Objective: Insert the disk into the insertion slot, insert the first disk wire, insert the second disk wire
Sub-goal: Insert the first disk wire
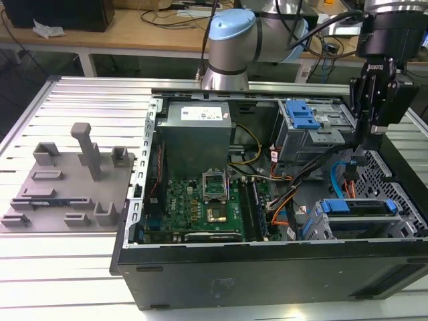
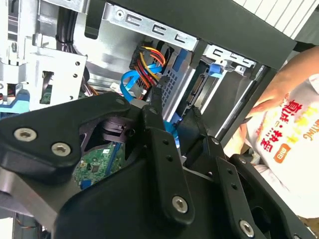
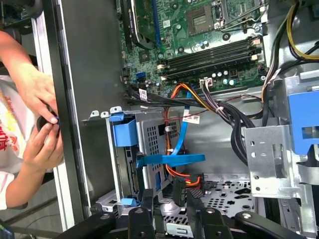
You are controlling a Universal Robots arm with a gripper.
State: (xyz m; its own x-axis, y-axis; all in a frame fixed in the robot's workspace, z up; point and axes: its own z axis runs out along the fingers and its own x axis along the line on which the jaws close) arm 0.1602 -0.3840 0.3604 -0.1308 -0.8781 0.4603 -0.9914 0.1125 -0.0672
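Blue wire point(image 3: 169, 159) is looping near the hand point(image 3: 169, 199) — grip I cannot tell — risking snagging just beyond the disk point(image 1: 358, 206).

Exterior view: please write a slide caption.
End effector inside open computer case, near the disk in the insertion slot.

One robot arm point(image 1: 231, 40), one gripper point(image 1: 362, 152). One open computer case point(image 1: 267, 274). Two drive cages: insertion slot point(image 1: 317, 226) near, exterior view's right; taller cage point(image 1: 294, 144) farther back. One disk point(image 1: 358, 207). One power supply point(image 1: 197, 134), one motherboard point(image 1: 177, 200). One grey fixture plate point(image 1: 67, 180), exterior view's left. One person, two hands: first hand point(image 3: 37, 94), second hand point(image 3: 42, 144).
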